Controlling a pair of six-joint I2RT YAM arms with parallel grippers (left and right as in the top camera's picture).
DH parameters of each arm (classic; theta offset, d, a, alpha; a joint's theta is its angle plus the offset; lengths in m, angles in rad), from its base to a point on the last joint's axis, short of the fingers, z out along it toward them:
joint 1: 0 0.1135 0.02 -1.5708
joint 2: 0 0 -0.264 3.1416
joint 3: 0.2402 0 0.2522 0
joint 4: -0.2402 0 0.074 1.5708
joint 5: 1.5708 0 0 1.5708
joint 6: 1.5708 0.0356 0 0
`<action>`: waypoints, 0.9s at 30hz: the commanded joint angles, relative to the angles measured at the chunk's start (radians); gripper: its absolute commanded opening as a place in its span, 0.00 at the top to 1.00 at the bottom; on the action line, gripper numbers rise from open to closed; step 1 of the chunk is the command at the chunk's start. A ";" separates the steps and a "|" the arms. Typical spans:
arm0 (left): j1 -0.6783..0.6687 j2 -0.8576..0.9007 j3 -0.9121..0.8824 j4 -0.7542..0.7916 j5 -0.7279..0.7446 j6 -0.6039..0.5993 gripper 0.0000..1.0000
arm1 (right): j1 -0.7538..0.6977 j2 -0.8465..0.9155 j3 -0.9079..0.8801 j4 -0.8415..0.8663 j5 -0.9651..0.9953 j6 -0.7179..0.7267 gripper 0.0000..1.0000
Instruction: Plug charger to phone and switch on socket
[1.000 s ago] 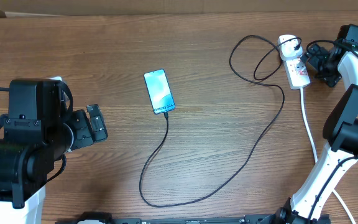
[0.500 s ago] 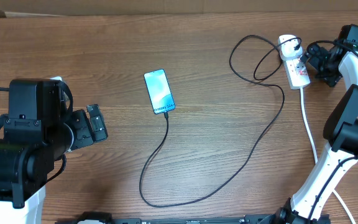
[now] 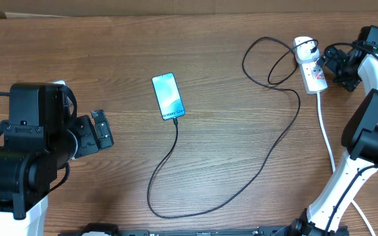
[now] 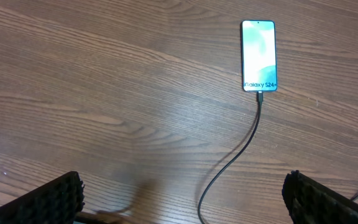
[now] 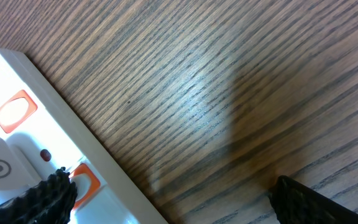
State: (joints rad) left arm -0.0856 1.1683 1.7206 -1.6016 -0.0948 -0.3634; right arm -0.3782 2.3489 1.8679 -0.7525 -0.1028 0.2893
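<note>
On the table (image 3: 228, 98), teal-screened phone (image 3: 168, 96), thin black charger (image 3: 176, 131) at its end.

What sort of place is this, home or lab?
Probably a robotics lab bench: a left arm and a right arm flank a wood-grain tabletop holding a phone, its charger and a socket strip.

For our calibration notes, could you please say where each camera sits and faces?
Overhead: above the table, looking straight down; left arm, right arm, phone, charger, socket show.
Left wrist: on the left arm, angled down toward the phone; left hand fingers at bottom corners.
Right wrist: close above the socket's switches; right hand fingers at bottom corners.
Shared: overhead and left wrist both show the charger plugged into the phone.
</note>
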 commanded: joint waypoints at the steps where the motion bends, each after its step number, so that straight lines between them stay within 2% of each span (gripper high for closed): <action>1: -0.003 0.003 0.002 -0.002 -0.021 0.001 0.00 | 0.026 0.034 -0.012 -0.024 -0.038 -0.036 0.00; 18: -0.003 0.003 0.002 -0.002 -0.021 0.001 0.00 | 0.027 0.103 -0.016 -0.032 -0.101 -0.063 0.00; 27: -0.003 0.003 0.002 -0.003 -0.021 0.001 0.01 | 0.013 0.063 -0.013 -0.074 -0.100 -0.062 0.00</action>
State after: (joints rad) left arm -0.0856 1.1683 1.7206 -1.6016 -0.1020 -0.3634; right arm -0.3801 2.3611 1.8862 -0.7860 -0.1490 0.2497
